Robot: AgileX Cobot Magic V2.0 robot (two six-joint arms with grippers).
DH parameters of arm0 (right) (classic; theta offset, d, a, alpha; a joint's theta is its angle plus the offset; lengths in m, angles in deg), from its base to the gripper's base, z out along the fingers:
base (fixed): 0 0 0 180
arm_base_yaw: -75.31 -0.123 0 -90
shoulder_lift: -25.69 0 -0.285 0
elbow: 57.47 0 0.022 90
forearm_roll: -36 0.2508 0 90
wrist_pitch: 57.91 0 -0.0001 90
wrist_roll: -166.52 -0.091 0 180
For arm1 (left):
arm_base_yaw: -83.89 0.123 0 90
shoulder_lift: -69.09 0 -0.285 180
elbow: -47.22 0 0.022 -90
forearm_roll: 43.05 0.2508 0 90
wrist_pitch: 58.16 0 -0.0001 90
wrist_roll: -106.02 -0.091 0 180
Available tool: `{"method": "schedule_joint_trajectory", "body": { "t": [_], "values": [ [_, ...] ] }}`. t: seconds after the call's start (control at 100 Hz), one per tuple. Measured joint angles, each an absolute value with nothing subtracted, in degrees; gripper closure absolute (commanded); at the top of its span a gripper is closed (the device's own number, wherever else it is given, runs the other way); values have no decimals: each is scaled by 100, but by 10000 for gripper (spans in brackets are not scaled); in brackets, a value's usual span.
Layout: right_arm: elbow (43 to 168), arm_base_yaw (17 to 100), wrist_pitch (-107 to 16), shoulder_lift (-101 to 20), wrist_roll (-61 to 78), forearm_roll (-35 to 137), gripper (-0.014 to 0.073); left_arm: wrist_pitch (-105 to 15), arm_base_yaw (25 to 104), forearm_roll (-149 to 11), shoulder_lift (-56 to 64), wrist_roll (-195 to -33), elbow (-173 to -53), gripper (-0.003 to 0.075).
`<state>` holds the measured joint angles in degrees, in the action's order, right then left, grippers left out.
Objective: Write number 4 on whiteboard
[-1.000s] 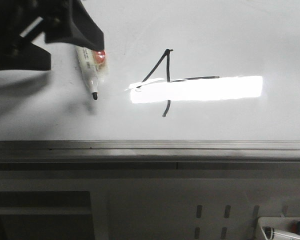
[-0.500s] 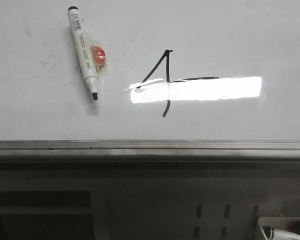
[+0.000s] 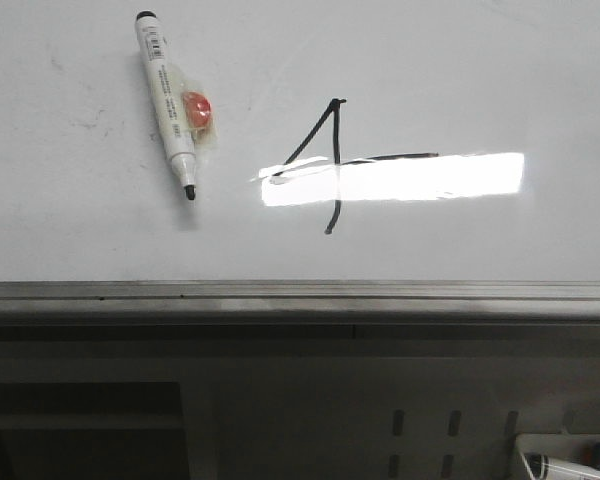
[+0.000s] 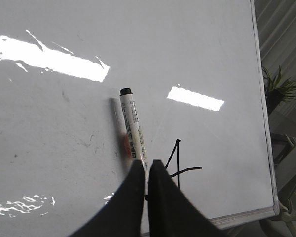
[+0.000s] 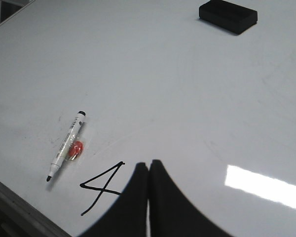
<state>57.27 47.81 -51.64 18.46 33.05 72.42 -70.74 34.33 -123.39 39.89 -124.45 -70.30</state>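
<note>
Black strokes of the number 4 sit mid-whiteboard, the marker uncapped beside them; I fear wet ink smearing. From the left wrist, my left hand is pressed together, empty, above the marker's tip. From the right wrist, my right hand is together too.

One whiteboard carried one drawn number 4, one marker and one black eraser.
</note>
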Motion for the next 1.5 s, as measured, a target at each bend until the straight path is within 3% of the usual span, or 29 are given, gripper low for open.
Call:
{"method": "schedule_joint_trajectory", "body": {
  "t": [0.19, 0.33, 0.5, 0.73, 0.96, 1.5],
  "values": [
    [5727, 4781, -5164, 1846, 3305, 7242, 658, -7517, 3433, -12066, 4027, -12580, -6919, 741],
    [5727, 4781, -5164, 1846, 3305, 7242, 658, -7946, 3743, -10082, 4313, -12645, -6340, 741],
    [5727, 4781, -5164, 1846, 3305, 7247, 658, -7274, 4979, -8086, 5004, -11997, -5773, 741],
    [5727, 4781, -5164, 1846, 3305, 7247, 658, -5515, 7018, -5202, 6010, -8867, -5539, 741],
    [5727, 4781, -5164, 1846, 3305, 7247, 658, -3924, 8050, -4448, 6167, -7999, -5539, 741],
    [5727, 4781, -5164, 1846, 3305, 7247, 658, -3884, 8326, -4305, 6167, -7956, -5539, 741]
  ]
}}
